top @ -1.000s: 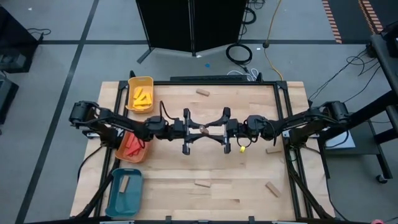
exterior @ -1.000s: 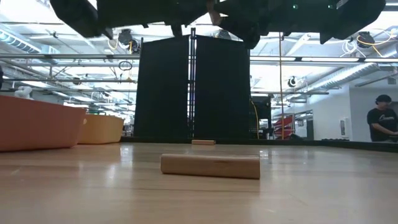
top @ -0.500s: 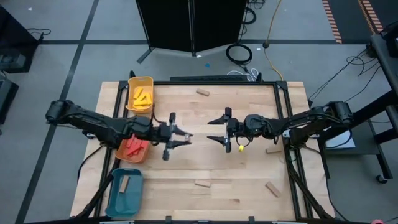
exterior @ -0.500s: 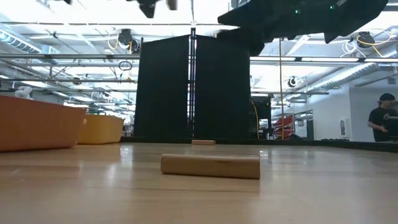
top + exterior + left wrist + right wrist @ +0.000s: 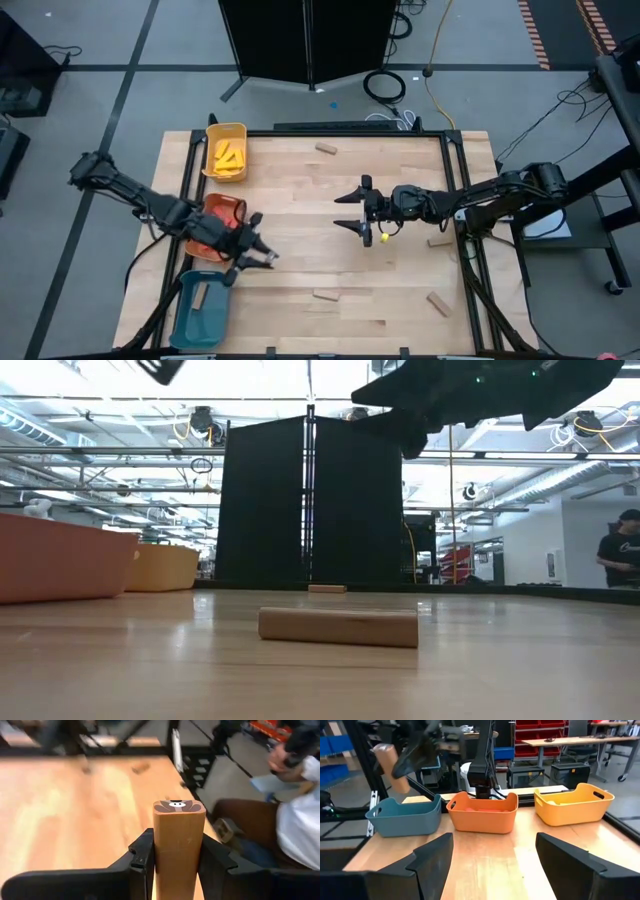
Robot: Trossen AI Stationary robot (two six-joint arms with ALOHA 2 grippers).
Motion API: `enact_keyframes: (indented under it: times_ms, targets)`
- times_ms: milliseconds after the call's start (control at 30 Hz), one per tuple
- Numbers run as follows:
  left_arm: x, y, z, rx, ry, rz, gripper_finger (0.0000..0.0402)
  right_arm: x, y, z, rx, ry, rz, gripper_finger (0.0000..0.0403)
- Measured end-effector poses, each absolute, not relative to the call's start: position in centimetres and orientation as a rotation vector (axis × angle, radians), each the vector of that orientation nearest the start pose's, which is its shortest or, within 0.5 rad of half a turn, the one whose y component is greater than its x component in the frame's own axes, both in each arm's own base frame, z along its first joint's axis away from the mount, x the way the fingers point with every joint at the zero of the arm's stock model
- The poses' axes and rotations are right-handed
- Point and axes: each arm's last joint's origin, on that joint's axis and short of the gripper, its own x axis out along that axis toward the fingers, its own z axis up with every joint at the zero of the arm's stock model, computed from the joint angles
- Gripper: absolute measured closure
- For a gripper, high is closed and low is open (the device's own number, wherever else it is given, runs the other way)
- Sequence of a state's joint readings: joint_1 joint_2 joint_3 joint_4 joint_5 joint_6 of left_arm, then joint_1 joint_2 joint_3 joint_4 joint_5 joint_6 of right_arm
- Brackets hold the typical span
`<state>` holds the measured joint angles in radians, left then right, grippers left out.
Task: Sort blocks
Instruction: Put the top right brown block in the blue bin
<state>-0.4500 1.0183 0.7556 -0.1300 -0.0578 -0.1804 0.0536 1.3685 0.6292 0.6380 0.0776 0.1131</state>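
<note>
Left gripper [image 5: 175, 865], clamped on a tan wooden block [image 5: 178, 845], hangs beside the orange tray [image 5: 222, 213] and near the teal tray [image 5: 200, 310]. Right gripper [image 5: 350, 212], fingers spread and empty, waits at mid-table. Sorted: yellow bars [image 5: 228, 156] in the yellow tray [image 5: 237, 130], red bars [image 5: 208, 238] in the orange tray, one tan bar [image 5: 201, 296] in teal. Left to sort, apparently: four loose tan blocks [image 5: 325, 295] on the wooden table [image 5: 290, 170].

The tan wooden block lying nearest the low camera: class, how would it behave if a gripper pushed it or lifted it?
The tan block looks like solid wood, so probably stiff and light. Lying flat on the table, it should slide rather than tip. Its edges look rounded, so a sideways push might roll it.
</note>
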Motion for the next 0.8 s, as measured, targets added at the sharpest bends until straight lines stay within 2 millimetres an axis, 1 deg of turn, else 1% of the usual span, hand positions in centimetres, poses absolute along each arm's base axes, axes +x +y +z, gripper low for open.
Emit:
enact_keyframes:
  times_ms: [133,200,333,467,600,800]
  targets:
    - [19.0,-11.0,28.7,-0.173,0.528,-0.372,0.0303,28.4,1.3,23.2,0.137,0.099,-0.031,0.0126]
    - [18.4,-11.6,28.4,-0.229,0.587,-0.357,0.0303,28.4,1.3,23.2,0.139,0.098,-0.031,0.0126]
    - [17.0,-12.6,27.4,-0.373,0.746,-0.310,0.0303,28.4,1.3,23.3,0.140,0.085,-0.030,0.0126]
    - [15.6,-13.6,25.8,-0.516,0.965,-0.219,0.0303,28.4,1.3,23.4,0.143,0.075,-0.029,0.0126]
    - [14.6,-14.8,24.5,-0.617,1.166,-0.161,0.0303,28.4,1.3,23.3,0.188,0.084,-0.026,0.0126]
    - [13.2,-16.9,23.5,-0.741,1.339,-0.117,0.0303,28.4,1.4,22.9,0.196,0.128,-0.028,0.0126]
